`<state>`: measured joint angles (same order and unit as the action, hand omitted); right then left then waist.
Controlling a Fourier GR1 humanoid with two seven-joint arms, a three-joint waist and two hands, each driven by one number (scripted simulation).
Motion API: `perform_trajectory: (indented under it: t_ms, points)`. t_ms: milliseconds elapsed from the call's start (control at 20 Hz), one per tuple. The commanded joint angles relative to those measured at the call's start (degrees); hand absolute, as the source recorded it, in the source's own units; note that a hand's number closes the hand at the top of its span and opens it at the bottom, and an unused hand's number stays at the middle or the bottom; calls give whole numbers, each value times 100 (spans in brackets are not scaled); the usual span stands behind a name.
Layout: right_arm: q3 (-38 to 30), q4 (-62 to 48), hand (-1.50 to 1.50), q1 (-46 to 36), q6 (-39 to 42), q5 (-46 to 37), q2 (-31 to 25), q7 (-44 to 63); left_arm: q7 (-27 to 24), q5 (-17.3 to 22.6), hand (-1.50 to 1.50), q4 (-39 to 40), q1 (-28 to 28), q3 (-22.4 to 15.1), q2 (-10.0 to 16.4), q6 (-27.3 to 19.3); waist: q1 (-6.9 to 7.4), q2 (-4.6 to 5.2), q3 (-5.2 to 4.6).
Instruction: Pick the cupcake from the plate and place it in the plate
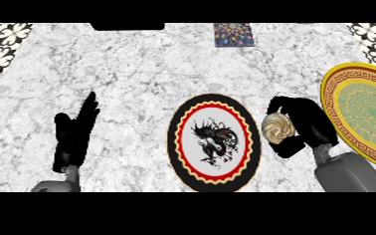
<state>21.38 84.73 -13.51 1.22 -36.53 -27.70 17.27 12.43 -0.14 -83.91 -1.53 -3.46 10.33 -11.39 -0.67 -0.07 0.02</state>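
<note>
A cupcake (pixel 277 128) with swirled cream frosting sits in my right hand (pixel 310 122), whose black fingers curl round it. The hand holds it above the marble counter, in the gap between two plates. To its left lies a black-rimmed plate (pixel 183 167) with a red and yellow ring and a dark dragon figure on white. To its right, cut by the view's edge, lies a gold-rimmed plate (pixel 332 87) with a green centre. My left hand (pixel 73 134) rests open at the lower left, fingers straight and pointing up.
A small dark patterned square (pixel 234 35) lies at the counter's far edge, with a black object (pixel 127 26) to its left. Black and white patterned corners (pixel 13 37) show at the top left and top right.
</note>
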Motion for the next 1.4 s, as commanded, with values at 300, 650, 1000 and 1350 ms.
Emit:
perform_trajectory:
  t_ms: [300, 650, 1000, 1350]
  points:
    - [-1658, 1348, 150, 515, -824, 350, -822, -541, -166, 58, 0, 61, 94, 127, 50, 149, -53, -22, -6]
    - [-2704, 1766, 150, 835, -934, 285, -973, -13, 238, -8, 0, -112, -132, 99, -39, 108, 26, -4, -3]
    - [-3702, 796, 150, 607, -539, 810, -1134, -534, 104, -146, 0, -282, 129, 119, -66, 141, 70, 4, -1]
    - [-3862, -1276, 150, 93, -707, 580, -1182, -1707, -170, -224, 0, 310, -264, 211, -167, 212, 88, 22, -1]
